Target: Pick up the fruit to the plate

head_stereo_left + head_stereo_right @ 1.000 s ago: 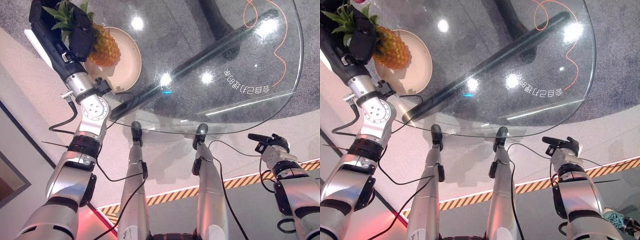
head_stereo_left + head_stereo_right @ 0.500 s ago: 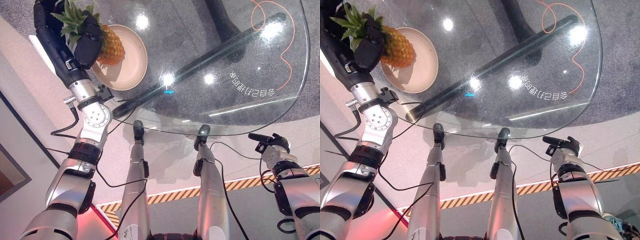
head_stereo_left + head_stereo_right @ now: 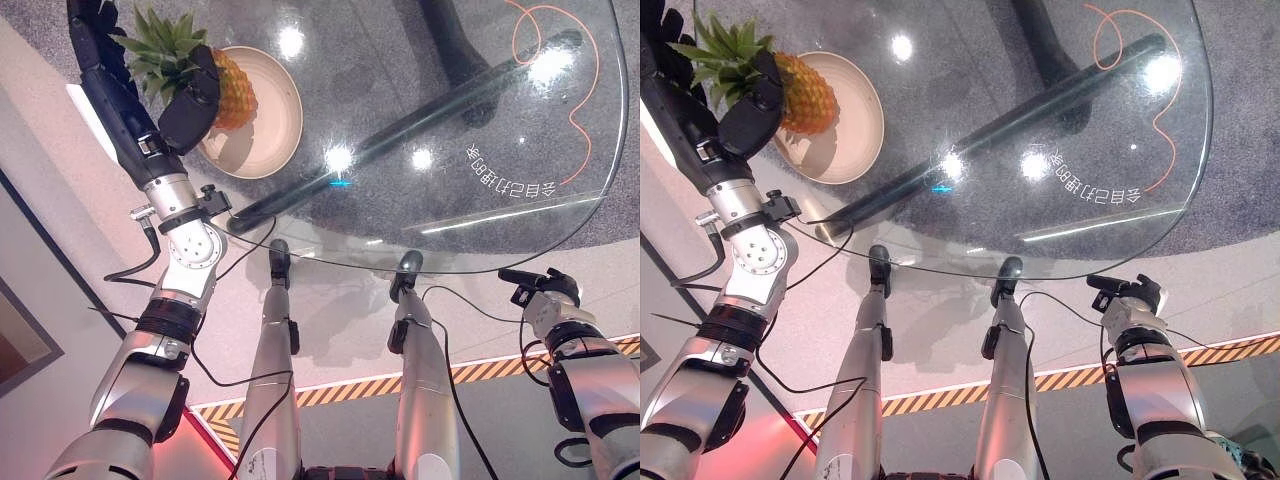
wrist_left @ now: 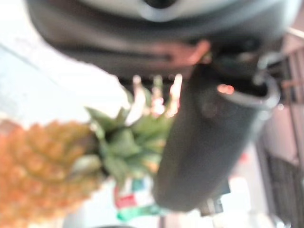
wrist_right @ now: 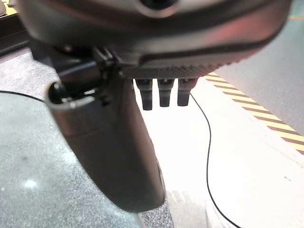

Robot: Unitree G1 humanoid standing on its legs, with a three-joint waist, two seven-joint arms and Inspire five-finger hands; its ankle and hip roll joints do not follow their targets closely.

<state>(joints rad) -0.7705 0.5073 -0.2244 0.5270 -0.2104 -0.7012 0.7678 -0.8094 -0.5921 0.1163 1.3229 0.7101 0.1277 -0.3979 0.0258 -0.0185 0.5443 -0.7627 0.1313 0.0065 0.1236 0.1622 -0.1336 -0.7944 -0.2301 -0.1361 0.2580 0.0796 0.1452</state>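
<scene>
A pineapple (image 3: 235, 88) with a green crown (image 3: 168, 52) rests tilted on the left part of a beige plate (image 3: 272, 135). My left hand (image 3: 190, 105) is open around it where crown meets fruit. In the left wrist view the thumb (image 4: 204, 142) lies across the crown (image 4: 126, 142) beside the orange body (image 4: 42, 161). The plate stands at the far left of a round glass table (image 3: 470, 235). My right hand (image 3: 543, 287) hangs low off the table's front right edge, fingers relaxed and holding nothing.
The table's dark base bar (image 3: 420, 120) and the grey floor show through the glass, which has an orange line printed on it. Yellow-black striped tape (image 3: 330, 393) runs across the floor in front.
The whole picture has shifted a little. My left hand has opened around the pineapple, which is still on the plate's left part. The right hand has stayed put.
</scene>
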